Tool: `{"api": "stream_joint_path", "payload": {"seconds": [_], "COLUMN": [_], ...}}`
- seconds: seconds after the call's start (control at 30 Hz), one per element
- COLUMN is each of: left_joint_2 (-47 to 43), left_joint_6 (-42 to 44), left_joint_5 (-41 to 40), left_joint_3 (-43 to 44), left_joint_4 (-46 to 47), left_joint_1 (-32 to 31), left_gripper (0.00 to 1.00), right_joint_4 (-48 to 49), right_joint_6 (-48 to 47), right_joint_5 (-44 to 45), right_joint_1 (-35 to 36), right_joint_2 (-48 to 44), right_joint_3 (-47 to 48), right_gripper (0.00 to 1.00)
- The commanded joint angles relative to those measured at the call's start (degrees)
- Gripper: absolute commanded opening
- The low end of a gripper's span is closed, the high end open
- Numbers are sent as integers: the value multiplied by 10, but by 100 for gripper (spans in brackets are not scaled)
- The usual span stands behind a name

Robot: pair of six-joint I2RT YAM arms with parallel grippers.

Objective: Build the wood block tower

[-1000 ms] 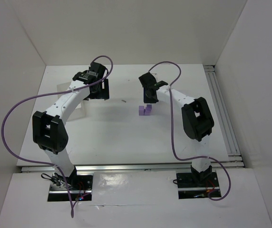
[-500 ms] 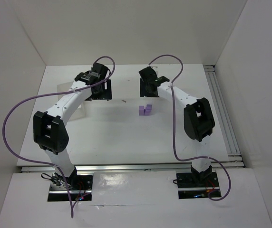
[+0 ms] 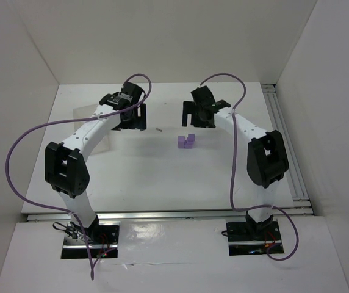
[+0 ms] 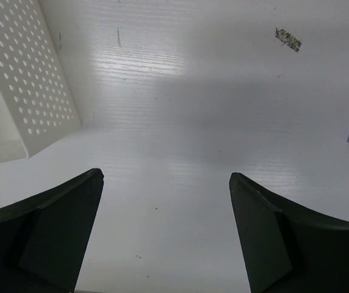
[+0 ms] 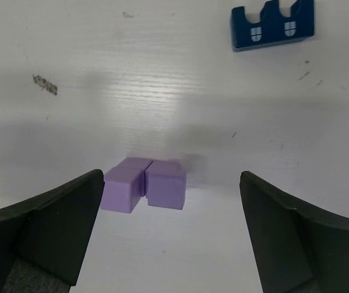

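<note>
A robotics lab test cell: plain white panel walls [image 3: 162, 43] box in a white tabletop [image 3: 150, 177], a white-and-black robot arm [image 3: 92, 131] at left and its twin [image 3: 241, 128] at right stand by a silver aluminium rail [image 3: 162, 215] along the lower edge, purple cables [image 3: 232, 177] loop loose, exposed wires [image 3: 101, 247] show lower left, and small light-purple wood blocks [image 3: 187, 141] sit mid-frame

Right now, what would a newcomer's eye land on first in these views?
First, the cluster of light-purple blocks mid-table, framed between the fingers of the open right tool in its wrist view. Farther on in that view a dark blue notched block lies apart from the cluster. The left tool is also open and empty, with a perforated white tray off to its side.
</note>
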Motion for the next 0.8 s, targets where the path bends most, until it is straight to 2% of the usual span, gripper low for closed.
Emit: {"api": "stream_joint_path", "payload": {"seconds": [0.0, 0.2, 0.77], "left_joint_2": [1, -5, 0], "left_joint_6": [-6, -6, -6], "left_joint_5": [-5, -10, -16], "left_joint_3": [20, 25, 30], "left_joint_4": [10, 5, -1], "left_joint_1": [1, 1, 1], "left_gripper": [97, 97, 97], "right_joint_4": [52, 95, 100], "right_joint_6": [-6, 4, 15], "right_joint_5": [-56, -108, -136], "right_joint_1": [-11, -17, -17], "right_joint_2": [-24, -30, -18], "right_joint_3": [-26, -53, -66], "right_gripper": [99, 99, 99]}}
